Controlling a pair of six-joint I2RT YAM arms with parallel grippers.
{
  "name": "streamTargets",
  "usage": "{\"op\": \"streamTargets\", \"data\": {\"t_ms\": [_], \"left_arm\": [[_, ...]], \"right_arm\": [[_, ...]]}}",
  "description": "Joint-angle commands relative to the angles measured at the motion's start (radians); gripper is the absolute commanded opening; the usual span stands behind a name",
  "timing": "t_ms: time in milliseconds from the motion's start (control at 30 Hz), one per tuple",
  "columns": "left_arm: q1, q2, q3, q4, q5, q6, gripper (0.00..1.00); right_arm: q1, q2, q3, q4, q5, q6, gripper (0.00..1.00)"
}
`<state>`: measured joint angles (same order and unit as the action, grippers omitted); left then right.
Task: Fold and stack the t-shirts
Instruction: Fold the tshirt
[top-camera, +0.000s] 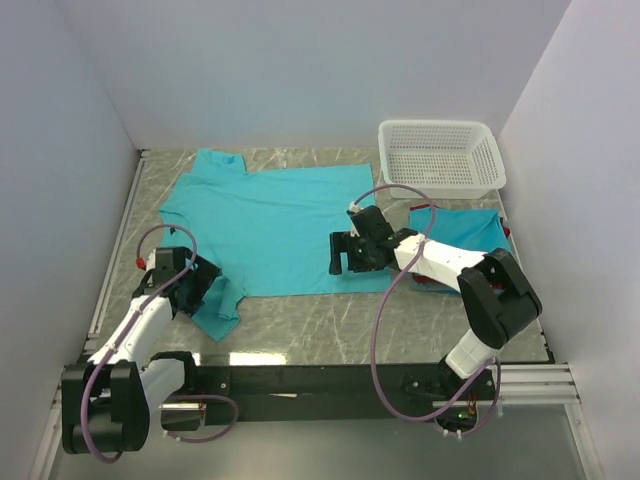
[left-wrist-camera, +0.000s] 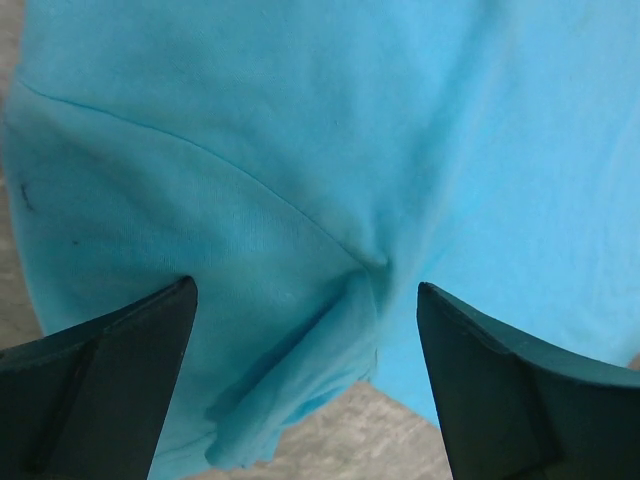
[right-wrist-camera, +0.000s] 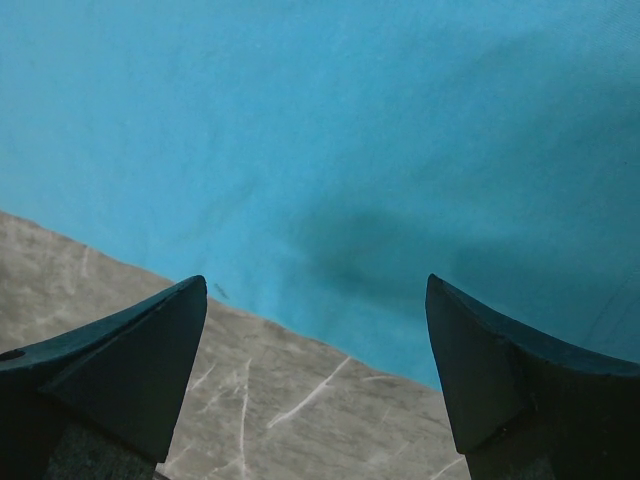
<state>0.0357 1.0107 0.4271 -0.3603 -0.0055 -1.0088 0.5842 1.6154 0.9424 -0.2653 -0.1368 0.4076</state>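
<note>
Nearest me, the left gripper hung over the near-left sleeve of the spread teal t-shirt. Its jaws stood as wide apart as they go, with nothing between them but the cloth below. That sleeve was rumpled and partly folded under itself, and a curved seam ran across it to a small pucker. Its tip lay on the grey marbled tabletop.

Over to the right, the right gripper was just as wide open and held nothing. It was poised over the shirt's near hem, where the smooth teal edge met the bare table. From the wrist views I could not tell whether either gripper's fingertips touched the fabric.

The shirt itself lay flat and open across the middle of the table, plain teal. Its far-left sleeve reached toward the back-left corner.

Beside it on the right sat a folded teal t-shirt. Red showed at its edges, perhaps another garment beneath, though that was hard to make out.

Farthest back, in the right corner, stood the white mesh basket.
</note>
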Motion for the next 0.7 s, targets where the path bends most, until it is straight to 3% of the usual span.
{"op": "streamTargets", "data": {"t_ms": [0,267,433,667], "left_arm": [[0.004,0.028,0.007,-0.042,-0.14,-0.011,0.99],[0.041,0.169,0.073,0.04,-0.172,0.027,1.0],[0.058,0.232,0.171,0.006,-0.231,0.044,0.99],[0.078,0.163,0.251,-0.068,-0.277,0.024,0.99]], "right_arm": [[-0.018,0.026,-0.022,0.034,0.048,0.02,0.96],[-0.072,0.046,-0.086,0.029,0.032,0.02,0.96],[-0.073,0.018,-0.12,0.018,0.025,0.034,0.96],[-0.072,-0.052,-0.077,0.002,0.019,0.017,0.96]]}}
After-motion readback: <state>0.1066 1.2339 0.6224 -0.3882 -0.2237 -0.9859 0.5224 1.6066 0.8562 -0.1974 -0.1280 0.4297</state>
